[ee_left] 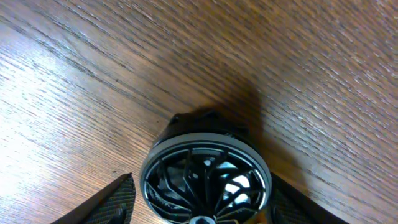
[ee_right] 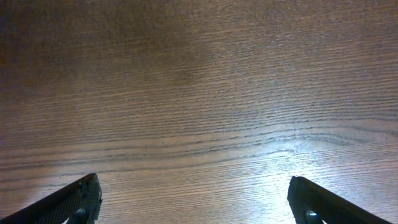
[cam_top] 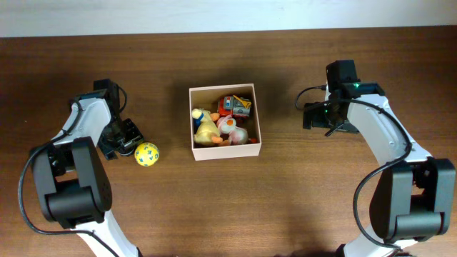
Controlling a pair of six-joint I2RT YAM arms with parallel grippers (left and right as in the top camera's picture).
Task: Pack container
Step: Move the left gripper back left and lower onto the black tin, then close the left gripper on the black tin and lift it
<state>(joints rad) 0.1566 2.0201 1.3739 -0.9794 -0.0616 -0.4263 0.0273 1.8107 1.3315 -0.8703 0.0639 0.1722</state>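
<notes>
**Left claw straddles a toy wheel, box waits mid-table**

From where I stand, the container (cam_top: 225, 151) sits in the middle of the table (cam_top: 228, 214), between the two arms. A heap of small toys (cam_top: 220, 123) is already inside, a yellow one and a red-orange one among them. It looks like thin cardboard: light, fairly stiff, and likely to slide if nudged. I'd take it by a wall edge, or better, leave it alone and drop things in from above.

The left gripper (cam_top: 127, 139) is low over the wood with its fingers spread around a black spoked wheel (ee_left: 205, 180). They don't seem to be pinching it yet. The wheel looks hard and smooth and would probably roll, so it wants squeezing across the rim. A spotted yellow ball (cam_top: 146, 154) lies just beside that claw.

The right gripper (ee_right: 193, 183) hangs wide open over bare wood, well away from the box.
</notes>
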